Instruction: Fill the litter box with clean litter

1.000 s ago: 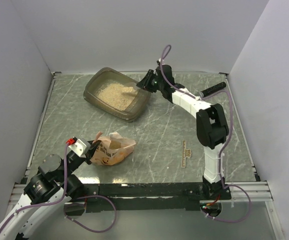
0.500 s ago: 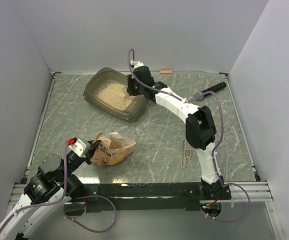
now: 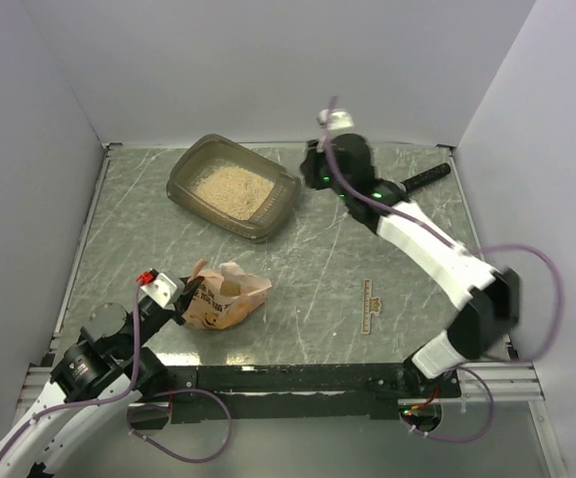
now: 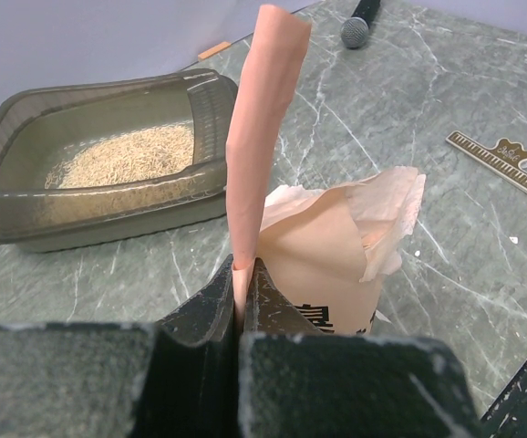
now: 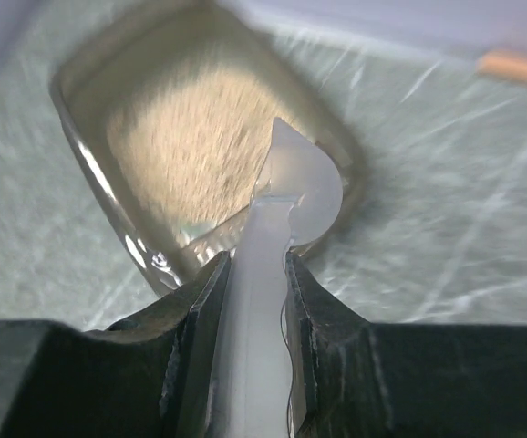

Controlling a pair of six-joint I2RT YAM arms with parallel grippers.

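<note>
Well back on the table [image 3: 318,264], toward its left rear corner, sits the one litter box [image 3: 183,179]. It holds a shallow bed of beige litter [image 3: 230,186], and its rim stands apart from both walls. Just beside its right end hangs the right gripper [image 5: 256,274], fingers clamped on a pale translucent scoop [image 5: 291,192]. One orange-pink pouch [image 3: 223,299] lies near the front left, well apart from the box, with bare stone between. The left gripper [image 4: 243,274] pinches the pouch's upright flap tight. One black stick [image 3: 423,179] and one ruler [image 3: 371,306] lie on the right side.
</note>
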